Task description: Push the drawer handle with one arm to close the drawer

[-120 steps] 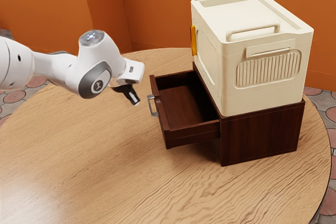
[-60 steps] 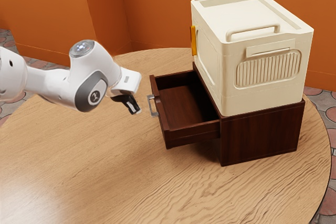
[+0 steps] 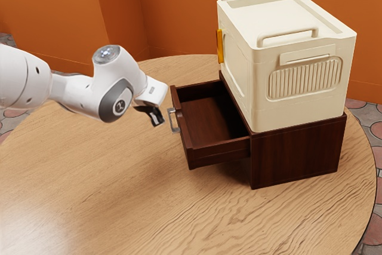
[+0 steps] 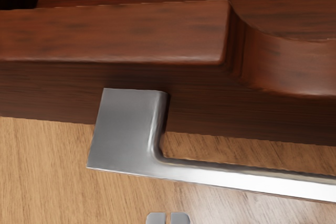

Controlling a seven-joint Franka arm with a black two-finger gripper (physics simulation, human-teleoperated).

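Compared with half a second ago, the black two-finger gripper (image 3: 159,124) is sitting a little further toward three o'clock in the exterior view, closing in on the silvery metal bar handle (image 4: 252,180). The dark reddish-brown wooden drawer (image 3: 184,135) is staying where it was, standing well out of the dark brown wooden cabinet (image 3: 295,153), and the cream plastic storage box (image 3: 262,91) is keeping its place on top of the cabinet.

In the exterior view the drawer is pointing out of the cabinet between eight and nine o'clock. The handle is facing the same way from the outside of the drawer front, its long axis running from between eleven and twelve o'clock to between five and six, along the front.

The jaws are standing narrow, their tips all but together, and they are holding nothing. The handle is lying just beside them, at about three o'clock from the tips in the exterior view, without touching. In the wrist view the tips are hanging on the outer side of the bar, away from the drawer front, near one of the handle's squared ends. Beneath everything, the pale round wooden table (image 3: 107,177) is bearing the cabinet.
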